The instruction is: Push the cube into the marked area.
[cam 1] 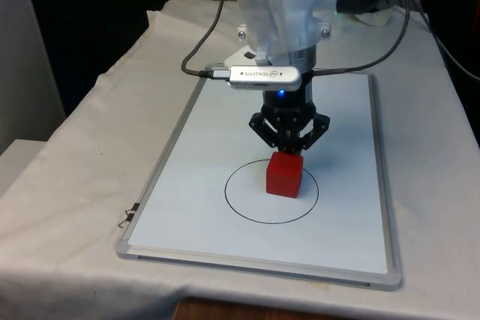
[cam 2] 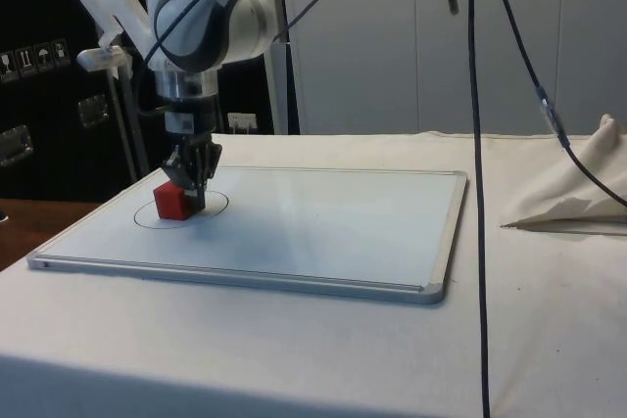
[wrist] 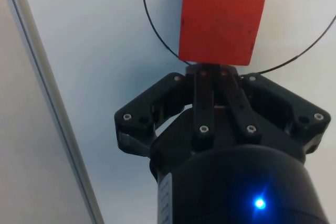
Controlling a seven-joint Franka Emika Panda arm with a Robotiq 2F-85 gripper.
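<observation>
You see the gripper (cam 1: 289,148) standing low over the whiteboard (cam 1: 202,129), its fingers (wrist: 212,80) pressed together with nothing between them. The red cube (cam 1: 285,174) sits right at the fingertips, touching them on its robot-facing side, as you can check in the wrist view (wrist: 220,17). The cube lies inside the drawn circle (cam 1: 244,211), near the middle. From the side, the gripper (cam 2: 196,191) leans against the cube (cam 2: 172,202).
</observation>
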